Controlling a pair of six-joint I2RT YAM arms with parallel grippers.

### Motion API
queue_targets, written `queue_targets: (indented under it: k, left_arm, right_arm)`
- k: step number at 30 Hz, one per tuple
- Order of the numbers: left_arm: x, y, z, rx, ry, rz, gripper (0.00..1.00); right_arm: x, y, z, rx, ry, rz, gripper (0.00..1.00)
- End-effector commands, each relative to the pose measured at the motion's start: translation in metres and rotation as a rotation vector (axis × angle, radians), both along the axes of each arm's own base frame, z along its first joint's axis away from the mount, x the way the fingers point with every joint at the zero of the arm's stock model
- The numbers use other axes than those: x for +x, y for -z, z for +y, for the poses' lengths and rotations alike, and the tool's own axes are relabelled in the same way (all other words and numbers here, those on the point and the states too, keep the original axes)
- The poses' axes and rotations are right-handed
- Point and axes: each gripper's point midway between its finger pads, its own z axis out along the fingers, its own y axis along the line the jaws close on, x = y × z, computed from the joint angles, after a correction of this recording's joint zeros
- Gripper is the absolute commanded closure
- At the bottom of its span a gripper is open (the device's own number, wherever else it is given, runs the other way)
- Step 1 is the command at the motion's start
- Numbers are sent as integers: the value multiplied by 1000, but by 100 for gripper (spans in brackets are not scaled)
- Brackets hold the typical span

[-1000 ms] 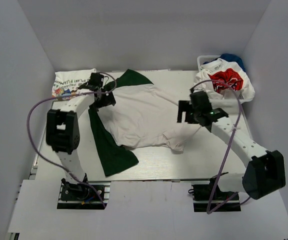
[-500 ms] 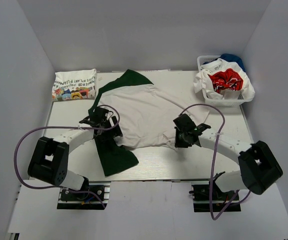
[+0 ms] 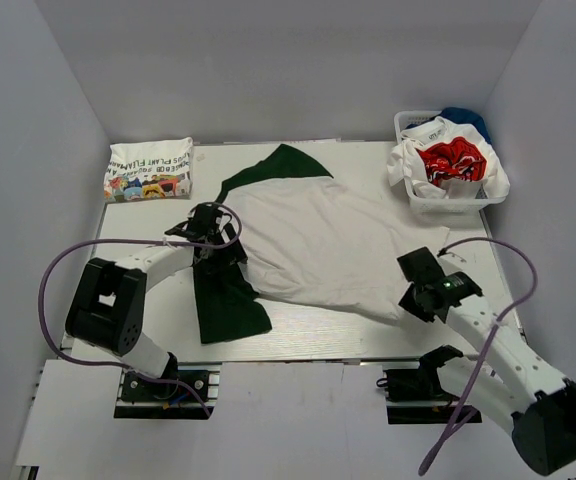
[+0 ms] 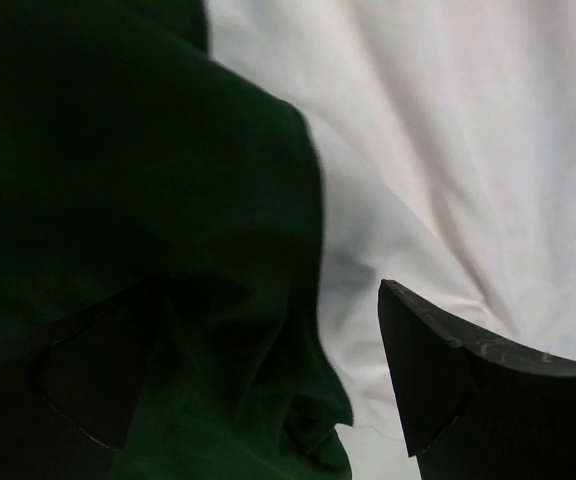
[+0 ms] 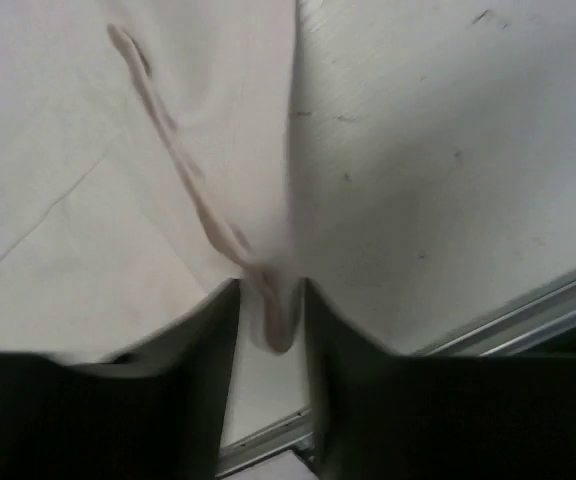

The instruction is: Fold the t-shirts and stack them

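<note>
Nearest, the right jaws are letting go of a thin fold of hem at the near right corner of the open tee [image 3: 318,240]. The wrist view shows the white edge loose between them, close to the front lip of the bench [image 3: 348,330]. The cloth runs from there toward the middle.

Further in on the left, the left jaws stand apart, low over the bunched dark green sleeve [image 3: 226,305] where it meets the white body. They straddle a ridge of green cloth, gripping nothing.

The tee lies mid-bench, spread but crooked, with its other green sleeve [image 3: 278,165] pointing to the back. It looks light, limp and thin. It will likely sag and wrinkle wherever it is not held, and drag along the bench rather than slide cleanly. Hems, seams and corners seem the best holds, as the doubled cloth there gives the jaws something thicker to bite.

At the far left sits a folded tee [image 3: 148,170], the start of the stack. At the far right, a basket [image 3: 446,206] holds more crumpled tees [image 3: 453,160].
</note>
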Motion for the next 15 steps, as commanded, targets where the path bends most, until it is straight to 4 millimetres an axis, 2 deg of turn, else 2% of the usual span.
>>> queue_targets:
  k: [1,2,3,5,6,7,8,11,12,13,14,15]
  left_arm:
    - [-24,33,32,152,-44,132,0]
    - [-23,31,29,152,-33,130,0]
    - [-20,28,28,149,-34,121,0]
    - [-11,20,25,147,-22,100,0]
    - [-9,15,25,147,-14,90,0]
    - [-2,10,22,140,-15,72,0]
    - [-1,3,22,137,-16,63,0]
    - [15,-20,15,116,15,-3,0]
    - [21,-30,13,107,14,-30,0]
    - [32,-41,10,101,23,-65,0]
    - [33,-43,12,119,16,-58,0]
    - [45,-54,11,127,20,-88,0]
  right_arm:
    - [-2,-38,-29,-64,166,-91,55]
    - [-1,-44,-27,-34,171,-123,26]
    - [-1,-46,-27,-22,186,-139,16]
    - [6,-56,-23,21,157,-213,13]
    - [17,-59,-15,4,22,-245,15]
    - [34,-69,-3,32,-39,-312,19]
    - [36,-57,15,74,-136,-247,19]
    - [60,-56,33,62,-256,-255,16]
    - [63,-30,31,6,-257,-136,16]
    - [69,-29,26,-32,-233,-131,16]
    - [74,-20,27,-46,-214,-99,15]
    - [79,-10,17,-103,-175,-77,15]
